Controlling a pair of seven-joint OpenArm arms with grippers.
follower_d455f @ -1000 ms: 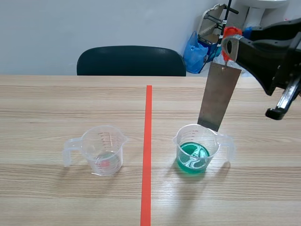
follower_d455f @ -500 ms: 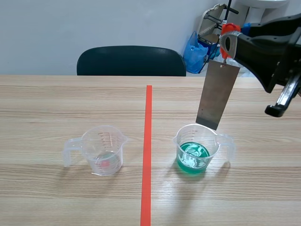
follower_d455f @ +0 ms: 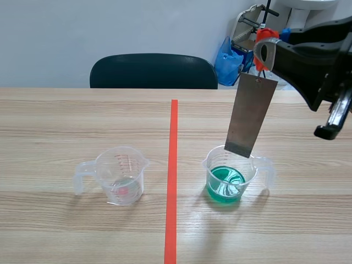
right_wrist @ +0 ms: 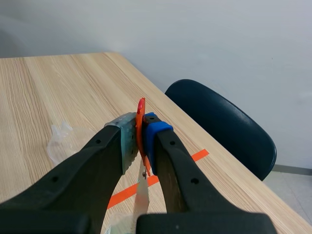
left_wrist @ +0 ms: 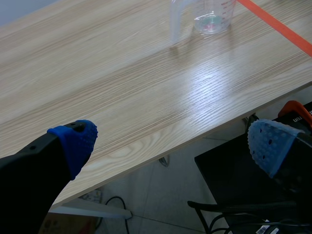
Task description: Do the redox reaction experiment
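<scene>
The left gripper is held released, its blue pads spread wide, off the near edge of the table and over the floor, with nothing between them. Well ahead of it a clear cup is stood left of the orange-red tape line, with only a little clear liquid in its bottom. Right of the line, a cup of green liquid is set with its handle turned away from the tape. A metal plate is hung slightly tilted over its mouth, the lower edge near the rim and, as far as can be judged, clear of the liquid. The plate is carried by an orange clip at its top, on which the right gripper is clenched. Because the plate is suspended loosely, it could be set swinging by a quick move, so that the light cup is struck on the rim, tipped and spilled. Were the plate lowered off-centre, it could be caught on the rim. The clip could also be lost from so narrow a pinch. The table is of pale wood grain with a faint sheen. Behind it a dark chair is pushed in against a plain wall, and a blue bag is seen in the corner.
</scene>
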